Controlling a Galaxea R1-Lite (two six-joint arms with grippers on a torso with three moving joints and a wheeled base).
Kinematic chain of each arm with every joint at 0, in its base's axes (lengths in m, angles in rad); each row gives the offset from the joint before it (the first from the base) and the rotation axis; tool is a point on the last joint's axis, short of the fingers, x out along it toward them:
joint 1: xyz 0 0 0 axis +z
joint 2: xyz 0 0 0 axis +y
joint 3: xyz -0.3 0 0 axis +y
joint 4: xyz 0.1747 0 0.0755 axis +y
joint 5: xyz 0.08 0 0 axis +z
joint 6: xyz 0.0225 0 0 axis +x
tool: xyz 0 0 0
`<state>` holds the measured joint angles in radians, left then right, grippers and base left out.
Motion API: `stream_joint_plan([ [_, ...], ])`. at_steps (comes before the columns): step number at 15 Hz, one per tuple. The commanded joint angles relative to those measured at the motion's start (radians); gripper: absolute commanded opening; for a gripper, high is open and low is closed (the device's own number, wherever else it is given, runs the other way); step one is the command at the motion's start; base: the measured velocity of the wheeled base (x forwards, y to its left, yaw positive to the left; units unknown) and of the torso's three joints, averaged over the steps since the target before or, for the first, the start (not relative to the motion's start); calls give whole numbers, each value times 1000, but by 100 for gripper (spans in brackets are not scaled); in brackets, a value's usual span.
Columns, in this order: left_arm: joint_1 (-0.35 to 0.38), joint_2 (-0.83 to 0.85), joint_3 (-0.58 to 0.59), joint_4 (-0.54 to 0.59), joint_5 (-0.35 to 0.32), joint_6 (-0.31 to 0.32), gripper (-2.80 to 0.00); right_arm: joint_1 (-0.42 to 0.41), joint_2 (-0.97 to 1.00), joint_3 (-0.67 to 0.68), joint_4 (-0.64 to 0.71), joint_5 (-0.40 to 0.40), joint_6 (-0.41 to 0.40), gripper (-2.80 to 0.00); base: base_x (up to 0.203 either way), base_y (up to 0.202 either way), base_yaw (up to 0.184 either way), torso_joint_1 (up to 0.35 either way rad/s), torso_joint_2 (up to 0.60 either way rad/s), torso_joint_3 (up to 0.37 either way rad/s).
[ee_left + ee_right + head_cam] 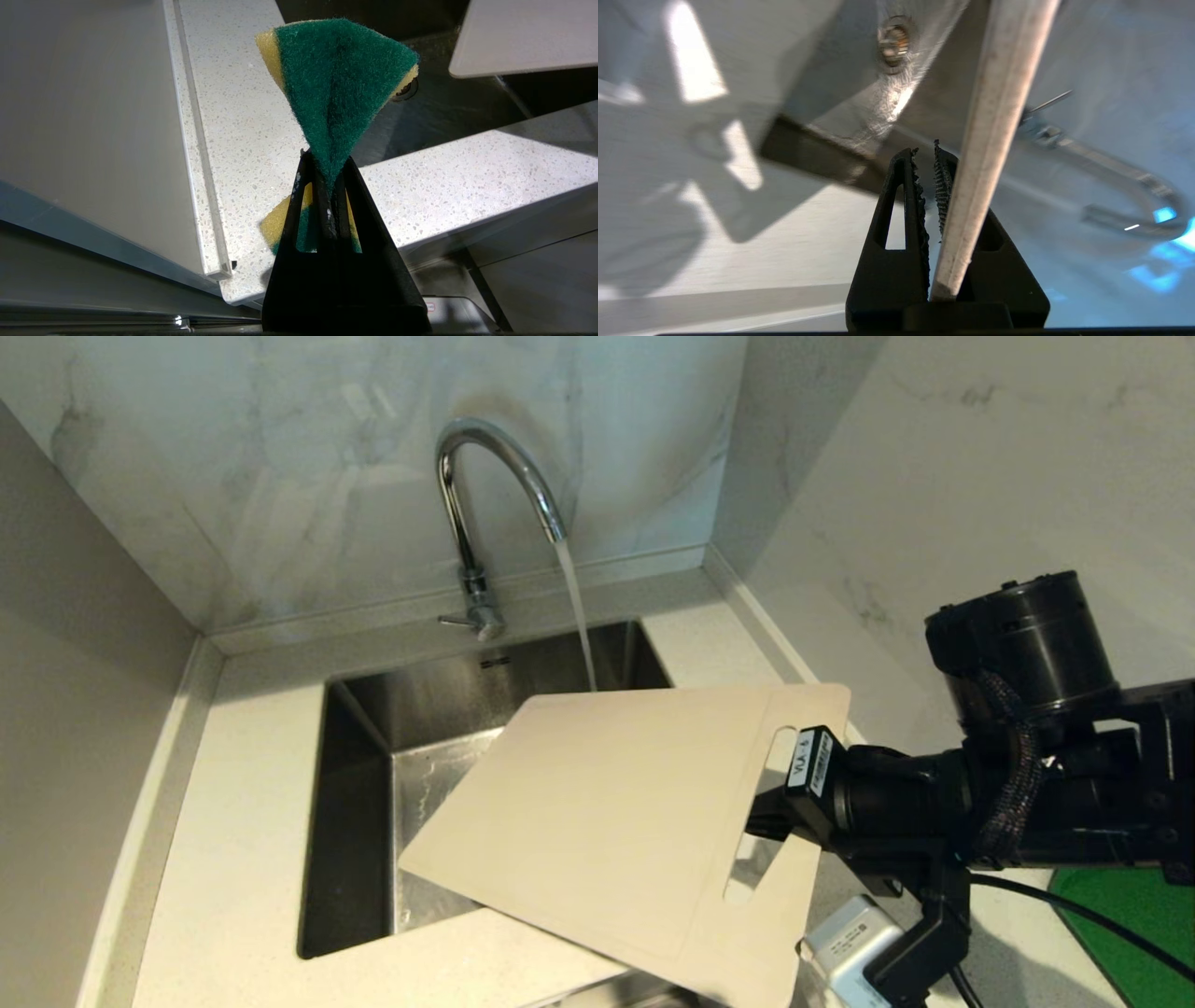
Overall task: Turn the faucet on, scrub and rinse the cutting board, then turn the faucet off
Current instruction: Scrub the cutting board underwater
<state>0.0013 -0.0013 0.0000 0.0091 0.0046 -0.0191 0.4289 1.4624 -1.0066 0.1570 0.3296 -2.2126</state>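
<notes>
My right tool [761, 821] pinches the cutting board [616, 803] by its slot end, over the sink [359, 784]. My left tool [329, 186] squeezes a sponge [336, 79]. Water from the faucet [485, 476] could make the board slip.

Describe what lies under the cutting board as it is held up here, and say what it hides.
Under the cutting board lie the steel sink and the front counter edge. It hides much of the basin floor and where the running water from the faucet lands.
</notes>
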Motion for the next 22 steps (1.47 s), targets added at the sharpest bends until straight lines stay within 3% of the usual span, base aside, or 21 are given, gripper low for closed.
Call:
stream_joint_plan([
  [1, 0, 1, 3, -1, 0, -1, -280, 1, 62, -76, 17, 11, -58, -280, 0, 0, 0, 0, 0, 0],
  [11, 0, 1, 3, 0, 0, -1, -280, -6, 277, -321, 64, 55, -219, -280, 0, 0, 0, 0, 0, 0],
  [16, 0, 1, 3, -1, 1, -1, -280, -65, 399, -411, 61, 168, -287, -280, 0, 0, 0, 0, 0, 0],
  [22, 0, 1, 3, 0, 0, -1, -280, -65, 454, -449, 58, 196, -309, -280, 0, 0, 0, 0, 0, 0],
])
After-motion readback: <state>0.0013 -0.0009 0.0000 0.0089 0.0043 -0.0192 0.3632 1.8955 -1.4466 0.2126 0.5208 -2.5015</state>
